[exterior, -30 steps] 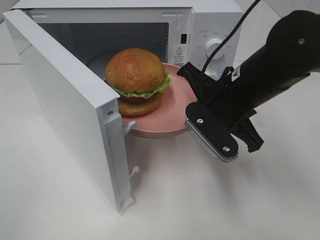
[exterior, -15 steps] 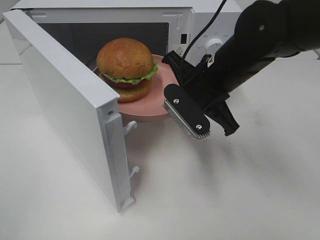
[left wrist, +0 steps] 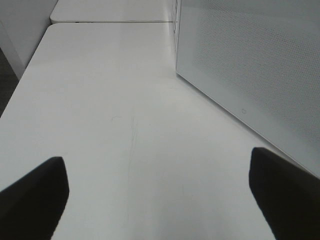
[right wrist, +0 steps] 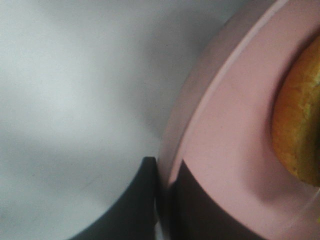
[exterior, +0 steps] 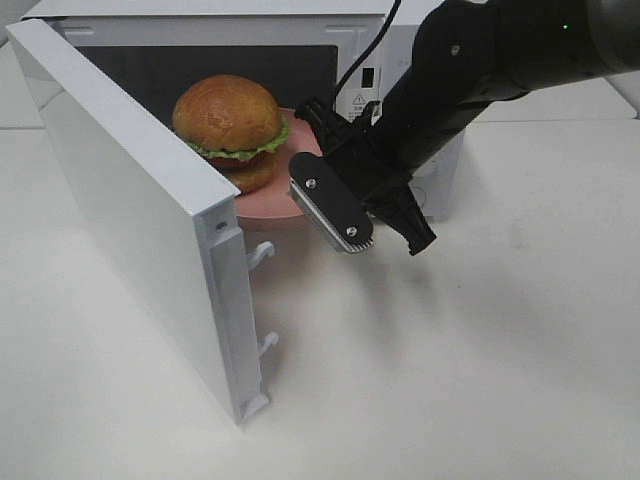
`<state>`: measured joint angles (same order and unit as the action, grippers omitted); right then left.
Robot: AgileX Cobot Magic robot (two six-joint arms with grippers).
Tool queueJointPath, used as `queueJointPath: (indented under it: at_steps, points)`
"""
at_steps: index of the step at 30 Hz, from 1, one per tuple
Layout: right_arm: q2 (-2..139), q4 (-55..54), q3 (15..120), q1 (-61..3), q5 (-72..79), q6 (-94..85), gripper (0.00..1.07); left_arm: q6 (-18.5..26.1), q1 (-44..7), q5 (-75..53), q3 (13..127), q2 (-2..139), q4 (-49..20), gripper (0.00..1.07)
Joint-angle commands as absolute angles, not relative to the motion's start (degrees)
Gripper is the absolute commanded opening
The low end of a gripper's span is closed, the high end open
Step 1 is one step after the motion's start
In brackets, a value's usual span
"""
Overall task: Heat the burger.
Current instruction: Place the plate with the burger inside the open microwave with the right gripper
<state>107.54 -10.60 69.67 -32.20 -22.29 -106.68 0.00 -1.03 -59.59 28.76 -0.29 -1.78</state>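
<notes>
Microwave [exterior: 220,8] first: from the high camera you see its door [exterior: 130,200] swung wide and the pink plate [exterior: 265,205] at the cavity mouth, though you cannot tell how far inside it is. On that plate sits 1 burger [exterior: 228,125], domed bun up, its stack axis near vertical, the lettuce frill showing toward the camera. Your right gripper [exterior: 303,190] is at the plate's near rim. From the left wrist, your left gripper [left wrist: 160,200] hangs with its 2 fingers [left wrist: 30,200] wide apart, holding nothing, over the white table [left wrist: 110,100] beside a perforated panel [left wrist: 250,75]. From the right wrist, the fingers are pinched tight on the plate's rim, the burger's bun just beyond
</notes>
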Motion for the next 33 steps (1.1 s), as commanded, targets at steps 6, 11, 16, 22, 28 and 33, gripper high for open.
queueJointPath:
  at_steps: [6, 11, 16, 22, 28, 33]
  points:
    - [110.98, -10.43, 75.92, -31.86, -18.85, -103.88, 0.0, 0.0, -0.74, -59.42, 28.59, -1.43, -1.6, 0.9]
    - [113.04, -9.11, 78.72, -31.86, -19.77, -101.18, 0.0, 0.0, -0.74, -59.42, 28.59, -1.43, -1.6, 0.9]
    - [115.28, -9.0, 82.22, -31.86, -20.17, -99.52, 0.0, 0.0, -0.74, -59.42, 28.59, -1.43, -1.6, 0.9]
    - [117.8, -7.22, 86.52, -31.86, -20.91, -97.8, 0.0, 0.0, -0.74, -59.42, 28.59, -1.43, -1.6, 0.9]
    - [120.26, -6.3, 90.36, -31.86, -21.83, -95.86, 0.0, 0.0, -0.74, -59.42, 28.59, -1.43, -1.6, 0.9]
    - [122.27, -6.07, 93.28, -31.86, -22.29, -94.88, 0.0, 0.0, -0.74, -59.42, 28.59, -1.43, -1.6, 0.9]
